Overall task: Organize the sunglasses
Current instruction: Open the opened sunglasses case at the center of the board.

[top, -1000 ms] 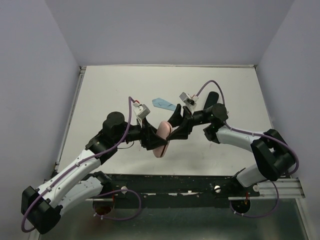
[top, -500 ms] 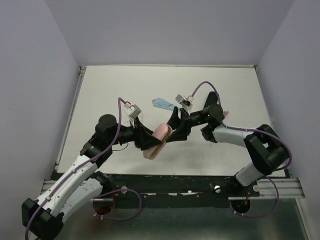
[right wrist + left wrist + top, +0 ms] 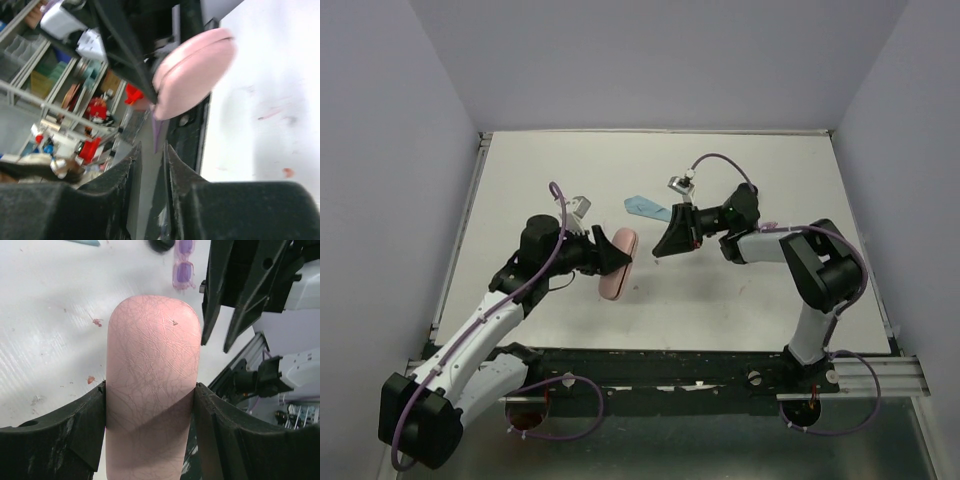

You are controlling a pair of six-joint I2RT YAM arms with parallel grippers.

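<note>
My left gripper (image 3: 620, 257) is shut on a closed oblong pink case (image 3: 616, 272), its pads pressing both long sides in the left wrist view (image 3: 152, 365). My right gripper (image 3: 658, 252) hangs just right of the case, apart from it, its jaws a narrow gap apart with nothing between them (image 3: 151, 150). The case's rounded end shows ahead of it (image 3: 195, 70). The pale pink-purple sunglasses (image 3: 183, 265) lie on the table beyond the case. The orange sunglasses are out of view.
A light blue cloth (image 3: 647, 208) lies on the white table (image 3: 540, 170) behind the grippers. The end of a black case (image 3: 161, 244) shows beside the purple glasses. The table's front rail (image 3: 670, 365) runs below both arms.
The right gripper has let go of the pink case and moved down and slightly away from the front edge. The left gripper has carried the case left and slightly away from the front edge.
</note>
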